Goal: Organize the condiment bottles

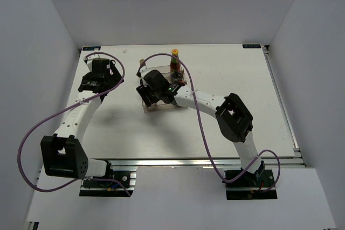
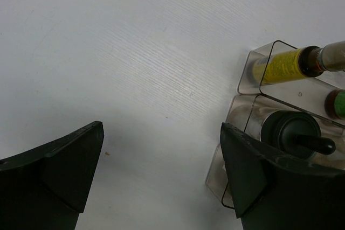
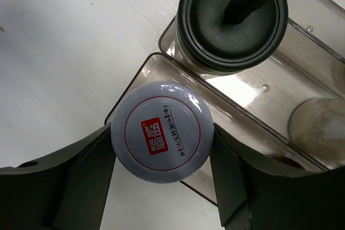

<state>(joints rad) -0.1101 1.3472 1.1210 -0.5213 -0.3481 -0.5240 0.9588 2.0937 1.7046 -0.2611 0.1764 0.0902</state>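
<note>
White surface [image 1: 232,122] carries a clear stepped rack [image 3: 318,41]. Right fingers [image 3: 81,176] pinch the white-lidded jar [image 3: 161,131] at the rack's front step; left fingers [image 2: 59,171] hang spread beside the rack. Placing seems underway; next, seat it and release.

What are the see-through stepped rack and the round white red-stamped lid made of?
The see-through stepped rack looks like glossy clear plastic: its walls are transparent and glint. The round white lid seems smooth plastic or painted metal; its sheen fits either.
</note>
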